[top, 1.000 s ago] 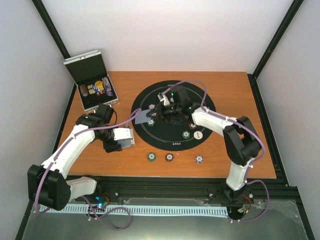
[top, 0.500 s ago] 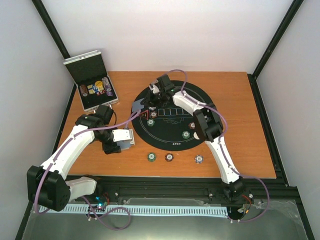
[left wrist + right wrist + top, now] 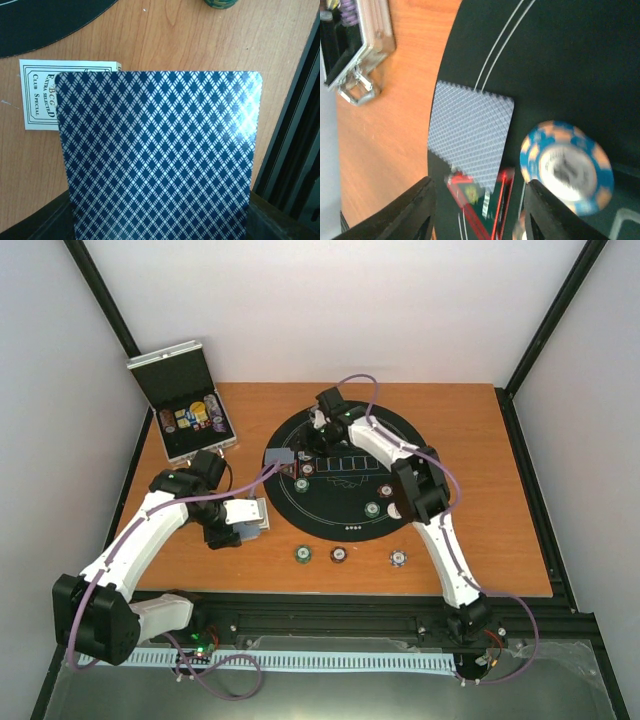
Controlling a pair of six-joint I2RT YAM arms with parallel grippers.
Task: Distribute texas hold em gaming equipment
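Hovering with fingers apart over the mat's [image 3: 330, 512] left edge, the right claw [image 3: 479, 200] sat above a card [image 3: 470, 132] lying flat, apparently dealt there, while the left claw [image 3: 248, 518] clamped the deck [image 3: 160, 160] near the table's [image 3: 480, 440] left edge, seemingly to feed more.

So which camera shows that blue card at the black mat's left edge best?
The right wrist view: the card lies large just beyond the open right claw, its crosshatch pattern clear. The top view shows it only as a small grey patch. The left wrist view misses it, filled by the cards in the left claw.
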